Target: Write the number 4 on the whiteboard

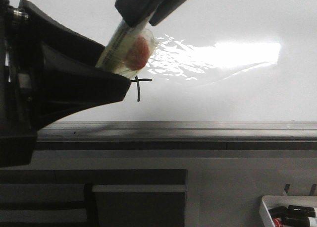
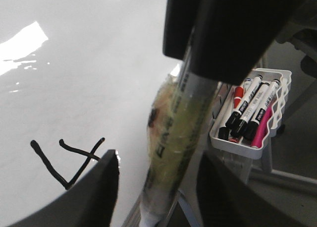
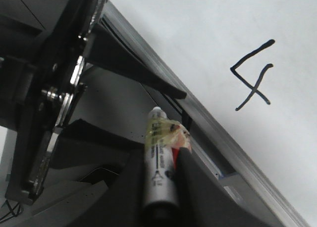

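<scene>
White tray (image 2: 257,150) holds capped markers (image 2: 251,108); beside whiteboard (image 2: 74,78).

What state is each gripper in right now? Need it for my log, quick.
Left gripper: open, one finger on each side of the marker.
Right gripper: closed, holding the marker.

Black number 4 (image 3: 252,76) on glossy white whiteboard (image 1: 237,28)

Grey rail (image 1: 198,130); yellowish taped marker (image 1: 121,46) with red patch; white tray (image 2: 257,138).

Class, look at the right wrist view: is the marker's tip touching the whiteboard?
No. The marker held in the right end effector points away from the whiteboard, clear of the number 4.
</scene>
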